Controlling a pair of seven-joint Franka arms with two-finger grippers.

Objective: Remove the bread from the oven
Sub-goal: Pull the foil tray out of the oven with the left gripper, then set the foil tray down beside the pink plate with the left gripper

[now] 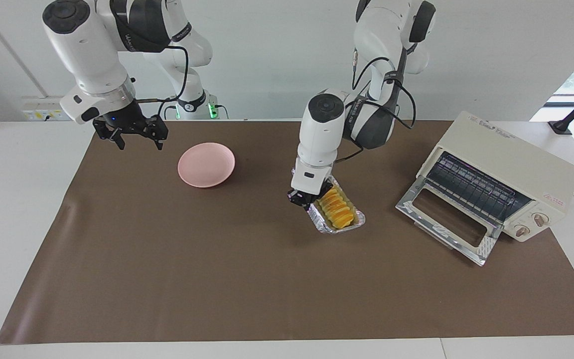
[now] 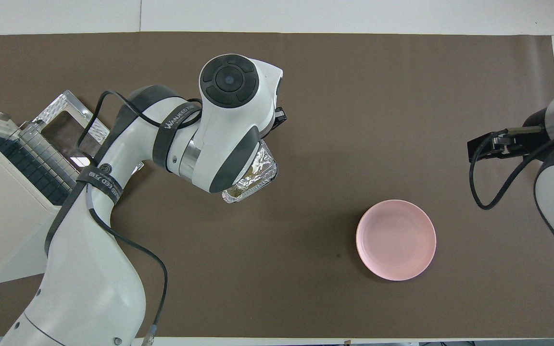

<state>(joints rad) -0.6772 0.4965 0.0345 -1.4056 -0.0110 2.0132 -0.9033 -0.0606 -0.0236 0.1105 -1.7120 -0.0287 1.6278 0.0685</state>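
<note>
The bread (image 1: 337, 207), a ridged golden-yellow loaf, lies in a silver foil tray (image 1: 341, 228). My left gripper (image 1: 303, 198) is shut on the rim at one end of that tray and holds it low over the middle of the brown mat; it is clear of the mat. In the overhead view the arm covers the bread and only part of the foil tray (image 2: 258, 175) shows. The cream oven (image 1: 508, 167) stands at the left arm's end, its glass door (image 1: 446, 230) folded down and its rack bare. My right gripper (image 1: 137, 139) waits open in the air beside the pink plate.
A round pink plate (image 1: 206, 164) sits on the mat toward the right arm's end, also visible from overhead as the plate (image 2: 396, 240). The oven (image 2: 3, 211) and its open door take up the mat's corner at the left arm's end.
</note>
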